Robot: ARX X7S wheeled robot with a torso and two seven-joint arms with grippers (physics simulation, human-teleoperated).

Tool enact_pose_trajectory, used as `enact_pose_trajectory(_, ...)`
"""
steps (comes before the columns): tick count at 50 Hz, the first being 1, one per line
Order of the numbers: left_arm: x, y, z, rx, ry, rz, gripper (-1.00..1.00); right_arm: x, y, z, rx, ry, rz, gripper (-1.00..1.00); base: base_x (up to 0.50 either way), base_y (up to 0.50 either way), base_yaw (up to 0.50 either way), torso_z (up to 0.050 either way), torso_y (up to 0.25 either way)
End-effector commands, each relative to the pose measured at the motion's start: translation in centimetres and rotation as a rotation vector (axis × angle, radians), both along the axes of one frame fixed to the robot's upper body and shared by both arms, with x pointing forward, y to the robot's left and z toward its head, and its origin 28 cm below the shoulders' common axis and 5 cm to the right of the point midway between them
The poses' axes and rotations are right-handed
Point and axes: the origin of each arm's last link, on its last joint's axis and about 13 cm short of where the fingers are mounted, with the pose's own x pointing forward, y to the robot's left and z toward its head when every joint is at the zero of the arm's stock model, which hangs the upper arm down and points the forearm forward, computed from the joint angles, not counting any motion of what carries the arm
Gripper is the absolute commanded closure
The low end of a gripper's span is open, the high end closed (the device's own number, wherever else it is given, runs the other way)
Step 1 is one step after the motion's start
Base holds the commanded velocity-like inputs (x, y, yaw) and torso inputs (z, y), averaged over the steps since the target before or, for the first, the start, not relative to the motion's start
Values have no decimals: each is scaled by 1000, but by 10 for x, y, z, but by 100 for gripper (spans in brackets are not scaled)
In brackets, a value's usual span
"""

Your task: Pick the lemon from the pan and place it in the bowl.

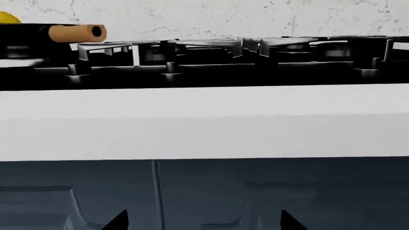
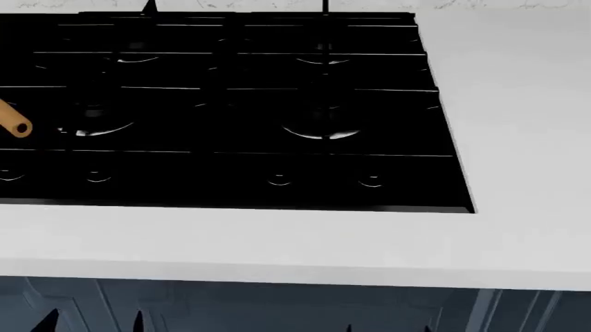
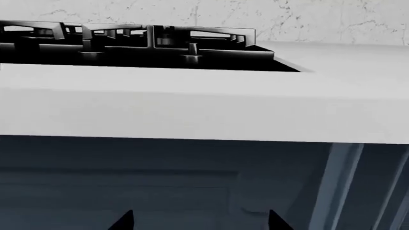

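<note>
Left wrist view: lemon (image 1: 7, 18) at picture edge beside pan handle (image 1: 76, 33) on stove (image 1: 211, 57); left pincer (image 1: 203, 221) tips apart, holding nothing, low before tabletop (image 1: 204, 120).
Head view: handle tip over stove.
Right wrist view: right pincer (image 3: 199, 220) tips apart, empty.

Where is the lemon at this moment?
Only a sliver of the small bright yellow lemon shows, in the left wrist view, just behind the round black pan's light wooden handle over the black stovetop; the head view misses it.
</note>
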Motion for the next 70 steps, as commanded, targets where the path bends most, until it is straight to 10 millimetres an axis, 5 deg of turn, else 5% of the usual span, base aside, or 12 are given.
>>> enact_pose_trajectory(1, 0, 20, 47, 51, -119, 103, -100, 8, -10, 32, -29, -61, -46, -100, 0, 0, 0, 0, 0)
enact_pose_trajectory(3, -3, 29, 92, 21, -208, 140, -100, 17, -17, 72, -38, -161, -48, -100, 0, 0, 0, 0, 0)
enact_pose_trajectory(6, -15, 38, 166, 15, -402, 129, -100, 14, -25, 162, -72, -365, -58, -100, 0, 0, 0, 0, 0)
enact_pose_trajectory(11, -17, 44, 266, 110, -542, 246, -100, 6, -33, 261, -80, -488, -37, -100, 0, 0, 0, 0, 0)
enact_pose_trajectory(13, -19, 35, 287, 174, -497, 110, -100, 8, -37, 286, -56, -449, -32, -100, 0, 0, 0, 0, 0)
enact_pose_trajectory(21, -5, 40, 362, 137, -417, 125, -100, 16, -42, 357, -81, -438, -60, -100, 0, 0, 0, 0, 0)
enact_pose_trajectory(70, 0, 53, 361, 7, -380, 150, -100, 25, -38, 352, -34, -373, 22, -100, 49, 421, 0, 0, 0)
